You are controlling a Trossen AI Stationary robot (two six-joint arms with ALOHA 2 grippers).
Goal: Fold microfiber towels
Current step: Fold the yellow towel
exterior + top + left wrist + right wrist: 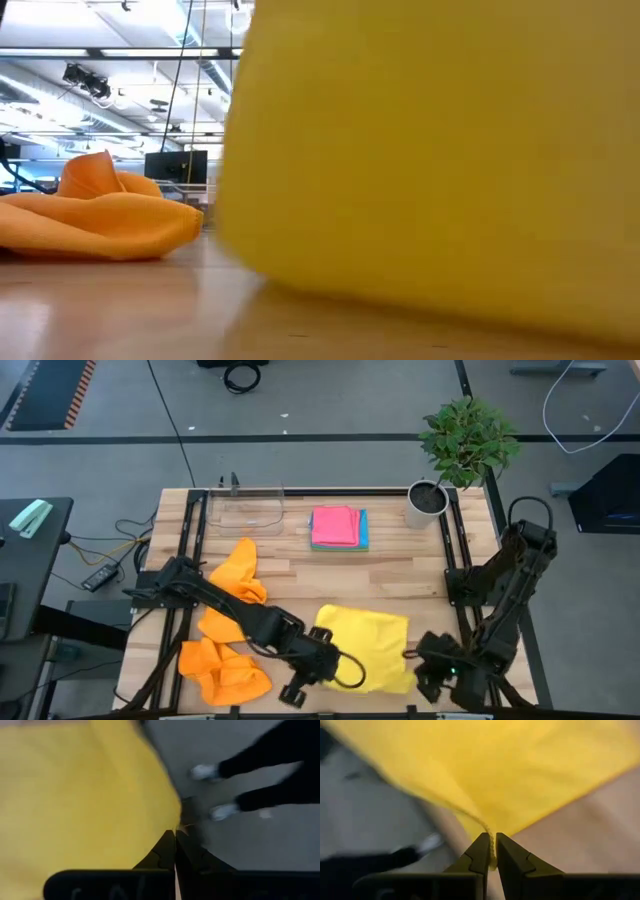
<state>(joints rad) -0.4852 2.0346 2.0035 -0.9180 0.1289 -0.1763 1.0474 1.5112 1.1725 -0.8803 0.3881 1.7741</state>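
A slatted wooden bench fills the frame's middle. There are two crumpled orange towels at lower left, one plain yellow towel held up in the air at lower centre, and a pink-topped folded stack above. The left gripper and right gripper each have jaws pinched on the yellow towel's lower corners.

The left arm stretches low from the left side toward the front middle, its left gripper with fingers pressed together. The right arm folds down along the right side, its right gripper at the front, fingers nearly closed.
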